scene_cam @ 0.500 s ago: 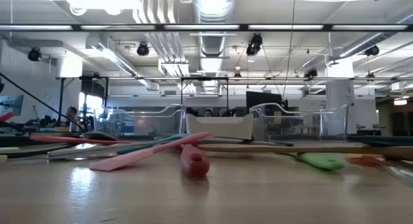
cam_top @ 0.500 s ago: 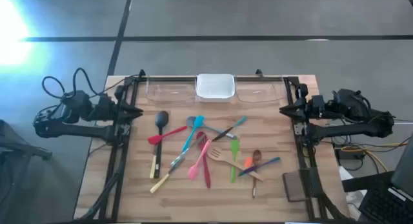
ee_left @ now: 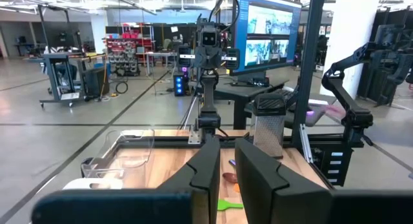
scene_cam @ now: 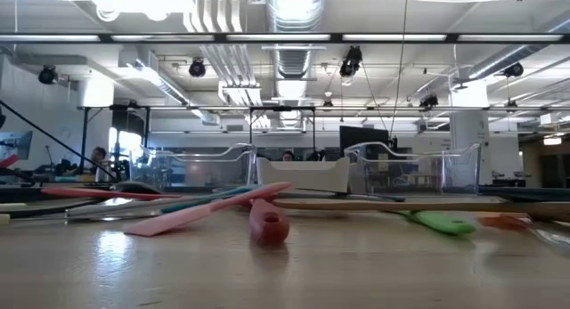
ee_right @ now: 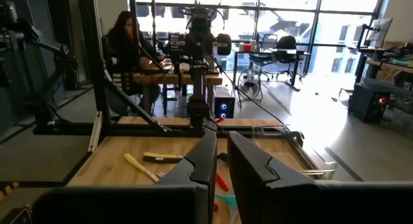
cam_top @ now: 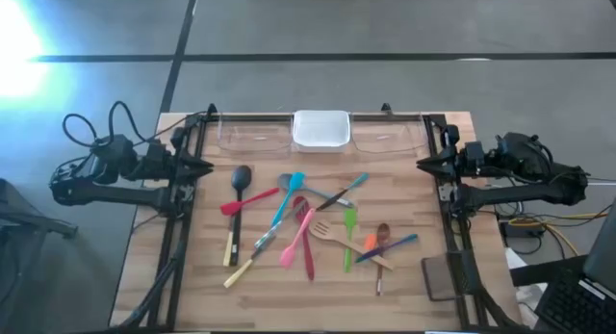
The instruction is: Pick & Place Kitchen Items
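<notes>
Left end effector (cam_top: pixel 205 167) and right end effector (cam_top: pixel 423 163) parked at opposite table (cam_top: pixel 423 305) edges, both narrow, holding nothing. Kitchen items (cam_top: pixel 306 224) scattered mid-table, some crossing. White tray (cam_top: pixel 320 128) between clear trays (cam_top: pixel 252 134) at far edge; dark pad (cam_top: pixel 440 277), probably, near right corner.

Wooden table (cam_top: pixel 202 295) carries scattered utensils (cam_top: pixel 306 228) and trays (cam_top: pixel 320 129).

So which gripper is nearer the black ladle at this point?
Left. The left gripper is parked at the table's left edge, just beside the black ladle. The right gripper waits at the opposite edge, across the whole spread of utensils.
</notes>
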Robot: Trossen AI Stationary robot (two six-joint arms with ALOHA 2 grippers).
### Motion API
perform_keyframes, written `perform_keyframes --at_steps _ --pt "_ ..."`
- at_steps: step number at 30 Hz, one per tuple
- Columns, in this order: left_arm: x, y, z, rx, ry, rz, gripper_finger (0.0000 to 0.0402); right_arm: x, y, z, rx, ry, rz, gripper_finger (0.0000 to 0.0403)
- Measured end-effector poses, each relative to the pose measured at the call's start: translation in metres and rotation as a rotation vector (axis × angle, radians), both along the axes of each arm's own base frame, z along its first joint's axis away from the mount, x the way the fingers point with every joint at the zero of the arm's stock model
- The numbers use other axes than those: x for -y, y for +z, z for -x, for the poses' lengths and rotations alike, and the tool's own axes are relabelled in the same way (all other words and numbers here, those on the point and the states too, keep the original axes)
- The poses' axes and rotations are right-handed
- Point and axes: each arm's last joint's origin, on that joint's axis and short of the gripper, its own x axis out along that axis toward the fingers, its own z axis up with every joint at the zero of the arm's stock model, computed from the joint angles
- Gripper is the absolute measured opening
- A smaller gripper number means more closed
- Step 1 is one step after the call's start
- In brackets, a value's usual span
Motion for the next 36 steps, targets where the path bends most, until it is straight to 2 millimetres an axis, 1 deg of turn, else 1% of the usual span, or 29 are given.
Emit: perform_keyframes --at_steps 13,19,21,36 --pt "0.0 0.0003 0.0 0.003 0.0 0.0 0.0055 0.0 0.0 0.0 0.0 0.0 0.003 0.0031" --pt "0.0 0.0002 0.0 0.002 0.0 0.0 0.0055 0.0001 0.0008 -0.0003 0.007 -0.003 0.21 0.0031" --pt "0.0 0.0002 0.0001 0.002 0.0 0.0 0.0055 0.0001 0.0006 -0.0004 0.005 -0.002 0.242 0.0031" --pt "0.0 -0.0001 0.0 -0.001 0.0 0.0 0.0055 0.0 0.0005 -0.0004 0.004 -0.002 0.235 0.0031"
